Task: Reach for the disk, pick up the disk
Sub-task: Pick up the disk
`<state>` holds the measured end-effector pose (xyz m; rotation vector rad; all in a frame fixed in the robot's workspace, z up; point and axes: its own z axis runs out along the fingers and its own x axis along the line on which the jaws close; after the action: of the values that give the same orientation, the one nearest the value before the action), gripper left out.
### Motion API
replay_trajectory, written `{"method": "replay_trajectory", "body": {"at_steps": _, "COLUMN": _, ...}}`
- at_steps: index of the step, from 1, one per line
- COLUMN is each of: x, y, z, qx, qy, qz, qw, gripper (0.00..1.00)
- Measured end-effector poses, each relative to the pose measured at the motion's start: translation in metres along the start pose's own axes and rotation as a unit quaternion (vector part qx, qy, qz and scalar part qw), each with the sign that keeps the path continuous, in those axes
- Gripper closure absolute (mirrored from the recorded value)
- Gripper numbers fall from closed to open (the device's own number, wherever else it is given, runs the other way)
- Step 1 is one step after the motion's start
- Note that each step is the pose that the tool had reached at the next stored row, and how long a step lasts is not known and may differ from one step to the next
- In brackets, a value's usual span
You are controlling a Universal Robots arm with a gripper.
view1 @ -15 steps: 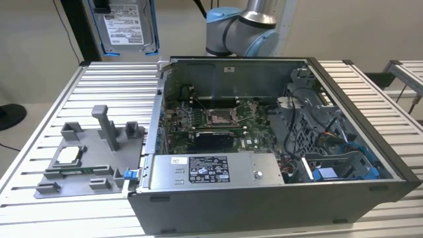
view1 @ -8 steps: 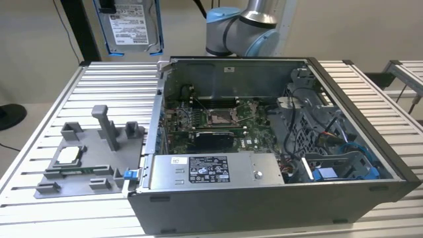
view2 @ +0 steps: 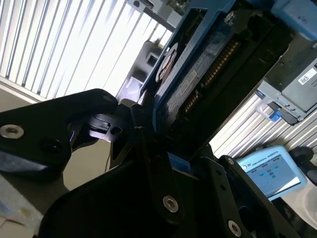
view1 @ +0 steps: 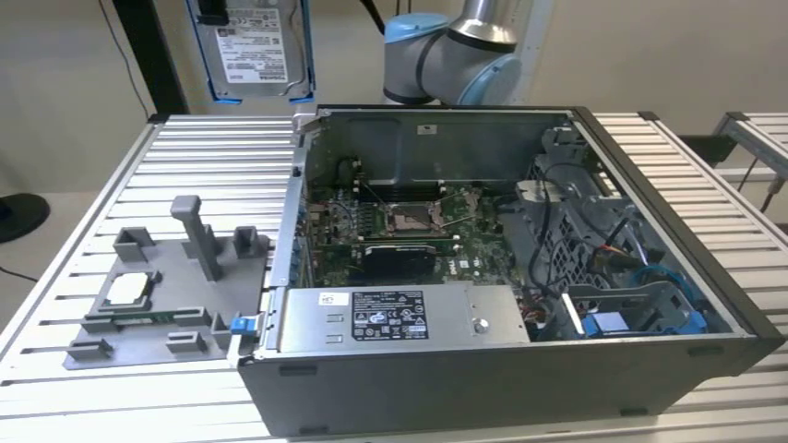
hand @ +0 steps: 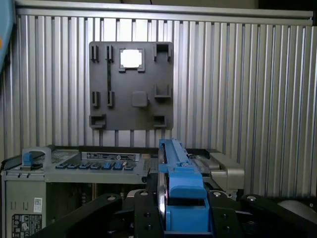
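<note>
The disk (view1: 254,51) is held clamped on edge in the gripper (hand: 181,214), high above the slatted table (view1: 197,161), the open computer case (view1: 518,369) and the grey fixture plate (view1: 148,318).

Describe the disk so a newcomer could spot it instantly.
Find the open computer case on the slatted table, then look above its rear corner on the exterior view's left. The disk hangs there upright, off the table. Unlike the grey box lying in the case, it has a blue frame.

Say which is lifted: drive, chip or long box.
The drive in its blue frame, held up by the gripper; chip and box lie below.
</note>
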<state>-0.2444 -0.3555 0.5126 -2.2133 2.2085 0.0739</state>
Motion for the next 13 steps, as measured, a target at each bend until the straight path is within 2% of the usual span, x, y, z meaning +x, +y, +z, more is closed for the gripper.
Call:
{"method": "replay_trajectory", "body": {"at_steps": 8, "x": 0.0000, "y": -0.0126, "z": -0.0003, "qx": 0.0000, "qy": 0.0000, "qz": 0.000, "qw": 1.0000, "gripper": 1.00}}
{"method": "replay_trajectory", "body": {"at_steps": 13, "x": 0.0000, "y": -0.0147, "z": -0.0003, "qx": 0.0000, "qy": 0.0000, "qz": 0.000, "qw": 1.0000, "gripper": 1.00}}
